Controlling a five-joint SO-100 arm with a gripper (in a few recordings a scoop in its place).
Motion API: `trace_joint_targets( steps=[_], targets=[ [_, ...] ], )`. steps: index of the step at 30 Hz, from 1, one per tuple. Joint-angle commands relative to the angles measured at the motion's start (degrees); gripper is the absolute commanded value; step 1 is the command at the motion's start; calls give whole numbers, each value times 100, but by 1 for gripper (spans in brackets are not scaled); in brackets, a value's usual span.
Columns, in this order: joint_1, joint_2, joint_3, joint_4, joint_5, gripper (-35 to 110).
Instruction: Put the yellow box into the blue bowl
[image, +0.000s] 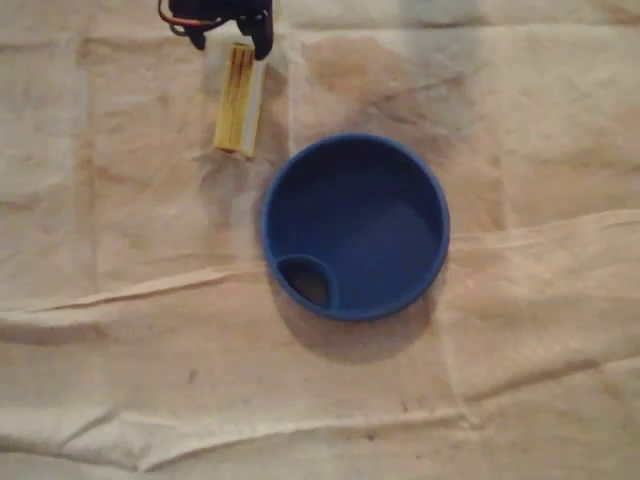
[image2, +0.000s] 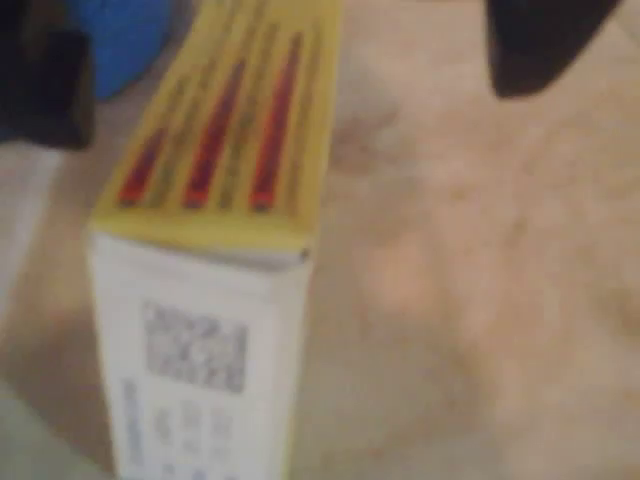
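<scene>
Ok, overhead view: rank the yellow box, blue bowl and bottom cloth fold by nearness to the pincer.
1. yellow box, right by the pincer, top left.
2. blue bowl, centre of the picture.
3. cloth fold, along the bottom edge.

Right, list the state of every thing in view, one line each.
yellow box: closed, lying on the cloth, outside the bowl, up and left of it in the overhead view.
blue bowl: upright, empty.
claw: open, fingers on either side of the box's far end, not clamped on it.
cloth: spread over the table, creased.
</scene>
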Motion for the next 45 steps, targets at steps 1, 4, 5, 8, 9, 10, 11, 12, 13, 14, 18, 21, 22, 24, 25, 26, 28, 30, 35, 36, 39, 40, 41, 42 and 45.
trace_joint_targets(
  steps=[1, 4, 5, 8, 9, 10, 11, 12, 13, 14, 18, 21, 22, 24, 25, 26, 28, 30, 35, 36, 39, 40, 41, 42, 45],
  targets=[
    [-53, 114, -105, 0, 44, 24],
    [-53, 114, -105, 0, 44, 28],
    [-62, 114, -105, -9, 53, 29],
    [-53, 114, -105, -70, 44, 31],
    [-44, 105, -105, -70, 44, 31],
    [-35, 105, -105, -70, 35, 31],
    [-26, 97, -105, -70, 18, 31],
    [-26, 97, -105, -70, 35, 31],
    [-35, 53, -105, -70, 44, 31],
    [-35, -26, -105, -70, 44, 31],
    [-26, -413, -246, -132, 44, 31],
    [-26, -615, -237, -369, 44, 31],
    [-44, -659, -211, -457, 44, 31],
    [-62, -712, -185, -580, 44, 31],
    [-70, -729, -176, -615, 44, 31],
    [-88, -747, -176, -642, 44, 31],
    [-176, -765, -193, -703, 44, 31],
    [-211, -773, -193, -712, 53, 31],
    [-272, -773, -123, -633, 62, 28],
    [-272, -765, -88, -633, 62, 26],
    [-229, -747, -26, -650, 53, 22],
    [-211, -756, -26, -650, 53, 21],
    [-202, -756, -26, -642, 53, 20],
    [-202, -756, -26, -642, 53, 19],
    [-185, -756, -26, -642, 53, 17]
  ],
)
